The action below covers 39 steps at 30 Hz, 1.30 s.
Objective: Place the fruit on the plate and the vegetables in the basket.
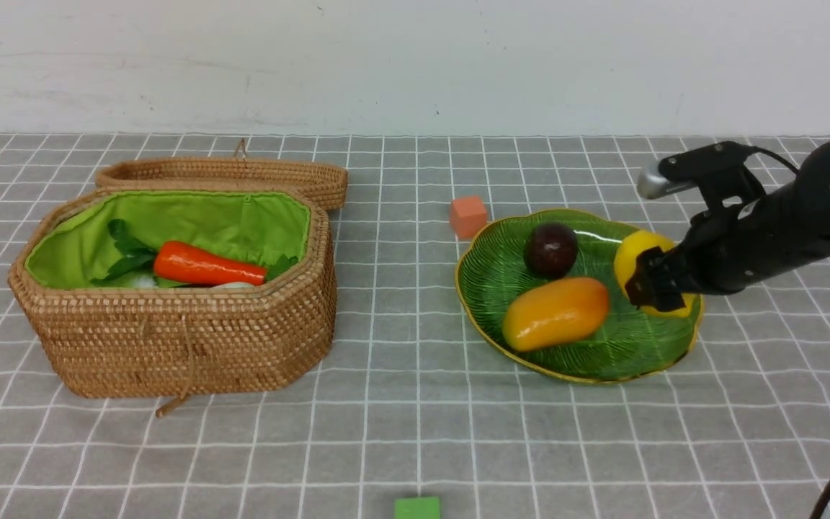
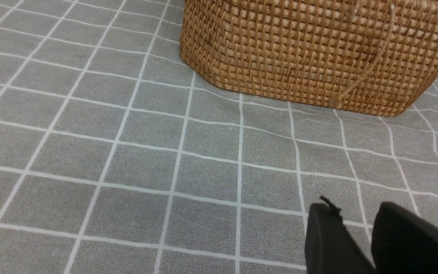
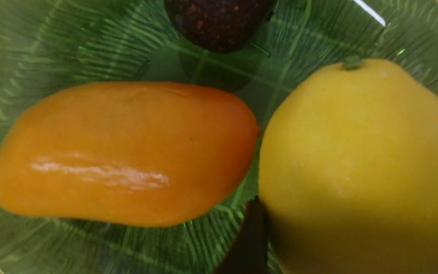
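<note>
The green plate holds the maroon ball and the mango. My right gripper is open around the yellow lemon, low over the plate's right side. In the right wrist view the lemon sits between the dark fingers, beside the mango and the ball. The open wicker basket holds the carrot; only a sliver of the white radish shows. My left gripper is partly open and empty, above the cloth before the basket.
The basket's lid lies behind the basket. A small orange cube sits just behind the plate's left rim. A small green cube sits at the front edge of the view. A grey checked cloth covers the table.
</note>
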Available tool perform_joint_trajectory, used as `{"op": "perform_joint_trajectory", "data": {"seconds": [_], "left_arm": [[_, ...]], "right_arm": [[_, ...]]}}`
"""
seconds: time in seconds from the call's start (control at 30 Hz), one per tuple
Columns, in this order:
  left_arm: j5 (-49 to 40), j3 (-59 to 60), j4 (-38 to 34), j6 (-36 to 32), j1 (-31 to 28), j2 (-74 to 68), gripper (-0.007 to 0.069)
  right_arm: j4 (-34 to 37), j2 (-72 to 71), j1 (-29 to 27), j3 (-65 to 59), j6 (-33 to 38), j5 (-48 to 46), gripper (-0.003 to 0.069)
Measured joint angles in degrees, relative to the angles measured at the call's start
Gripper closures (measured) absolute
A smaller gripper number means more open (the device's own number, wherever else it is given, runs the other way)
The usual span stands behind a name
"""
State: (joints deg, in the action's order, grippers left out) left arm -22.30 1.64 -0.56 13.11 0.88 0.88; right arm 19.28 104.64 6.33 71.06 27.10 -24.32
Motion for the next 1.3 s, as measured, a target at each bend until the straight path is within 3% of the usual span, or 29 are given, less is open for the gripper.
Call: {"op": "perform_joint_trajectory", "data": {"seconds": [0.13,0.37,0.43,0.5,0.67,0.73,0.9,1.3], "left_arm": [[0.0,0.0,0.0,0.0,0.0,0.0,0.0441],[0.0,0.0,0.0,0.0,0.0,0.0,0.0440],[0.0,0.0,0.0,0.0,0.0,0.0,0.0439],[0.0,0.0,0.0,0.0,0.0,0.0,0.0439],[0.0,0.0,0.0,0.0,0.0,0.0,0.0438],[0.0,0.0,0.0,0.0,0.0,0.0,0.0438],[0.0,0.0,0.0,0.0,0.0,0.0,0.0438],[0.0,0.0,0.0,0.0,0.0,0.0,0.0426]], "right_arm": [[-0.3,-0.2,0.0,0.0,-1.1,-1.4,-0.0013],[-2.1,-5.5,0.0,0.0,-1.4,-13.6,0.0130],[-2.2,-8.2,0.0,0.0,-2.0,-19.0,0.0209],[-2.2,-12.2,0.0,-0.7,-3.4,-25.7,0.0368],[-2.0,-17.5,0.0,-3.8,-7.9,-34.4,0.0639],[-1.8,-18.7,0.0,-4.1,-10.1,-38.9,0.0672],[-1.3,-19.5,0.0,-4.5,-11.6,-45.1,0.0676],[-1.5,-22.9,0.0,-4.5,-12.1,-45.5,0.0676]]}}
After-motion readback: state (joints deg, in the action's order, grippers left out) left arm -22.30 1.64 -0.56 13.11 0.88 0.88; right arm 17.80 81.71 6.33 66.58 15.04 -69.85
